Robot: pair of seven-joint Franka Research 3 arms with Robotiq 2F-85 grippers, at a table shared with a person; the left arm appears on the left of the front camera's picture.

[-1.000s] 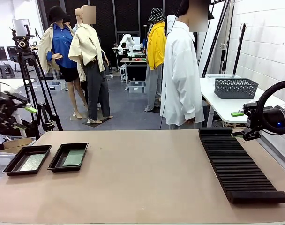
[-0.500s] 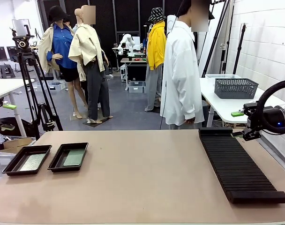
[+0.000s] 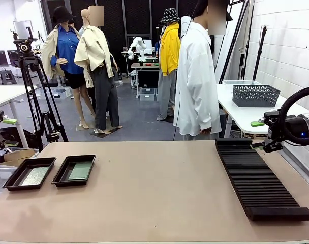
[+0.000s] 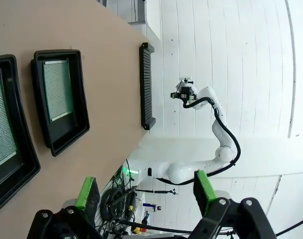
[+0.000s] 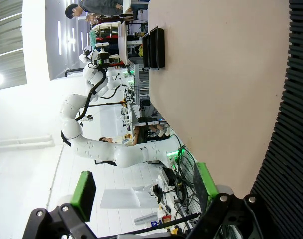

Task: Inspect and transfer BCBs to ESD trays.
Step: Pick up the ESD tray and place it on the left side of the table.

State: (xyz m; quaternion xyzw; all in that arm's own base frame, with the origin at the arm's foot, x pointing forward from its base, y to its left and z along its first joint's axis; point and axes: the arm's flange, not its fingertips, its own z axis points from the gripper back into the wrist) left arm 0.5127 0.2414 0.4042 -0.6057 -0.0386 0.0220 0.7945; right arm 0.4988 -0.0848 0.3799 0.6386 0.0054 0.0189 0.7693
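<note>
The left tool [image 4: 144, 191] stands with its black fingers and green pads [image 4: 86, 191] spread wide, gripping nothing. Ahead of it and off to one side on the smooth tan matte surface [image 4: 81, 30] lie two shallow glossy black plastic ESD trays with flared rims [image 3: 29, 173] [image 3: 74, 170], side by side and just apart. Each tray carries one thin flat green rectangular BCB [image 3: 34, 175] [image 3: 80, 171], its face finely dotted in the left wrist view; the board [image 4: 57, 89] lies flat inside the farther tray [image 4: 62, 102].

The right tool [image 3: 259, 135] hangs open and empty beside the far end of a long black ribbed slotted rack [image 3: 258, 178], well apart from the trays. In the right wrist view its green pads [image 5: 83, 189] stand wide, with the rack's close parallel ridges [image 5: 291, 124] just beside them.

A mannequin in a loose white shirt [image 3: 196, 76] stands beyond the far edge of the surface, near the rack.
</note>
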